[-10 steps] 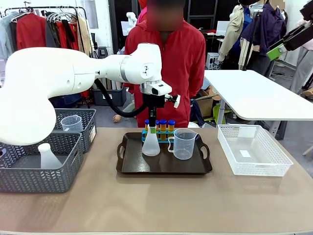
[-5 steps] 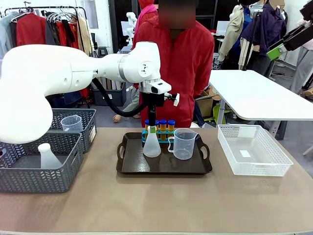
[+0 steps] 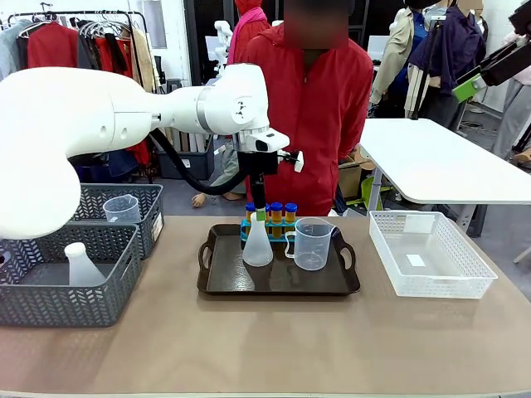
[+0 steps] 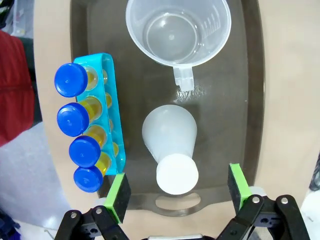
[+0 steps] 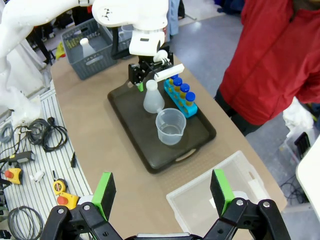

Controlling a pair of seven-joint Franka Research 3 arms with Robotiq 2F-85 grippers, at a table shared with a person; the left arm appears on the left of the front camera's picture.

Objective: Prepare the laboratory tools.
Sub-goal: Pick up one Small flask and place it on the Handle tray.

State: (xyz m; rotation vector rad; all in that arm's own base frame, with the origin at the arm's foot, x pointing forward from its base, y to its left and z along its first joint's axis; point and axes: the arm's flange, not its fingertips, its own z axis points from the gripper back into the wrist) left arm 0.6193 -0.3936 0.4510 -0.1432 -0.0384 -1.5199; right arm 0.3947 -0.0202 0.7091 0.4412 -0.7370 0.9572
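Whitish and translucent, the conical flask [image 4: 171,150] stands upright on the dark tray [image 3: 274,282], beside the beaker [image 3: 313,242] and orange tubes [image 4: 82,128]. We have raised the left gripper [image 4: 176,187] clear, jaws wide and empty: placement appears complete.

A robot lab: clothes rack [image 3: 83,33], white worktable [image 3: 440,162], floor cables [image 5: 40,132].

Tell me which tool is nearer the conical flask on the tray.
Left. The left tool hangs open directly above the conical flask, pads either side. The right tool is open, off past the white basket.
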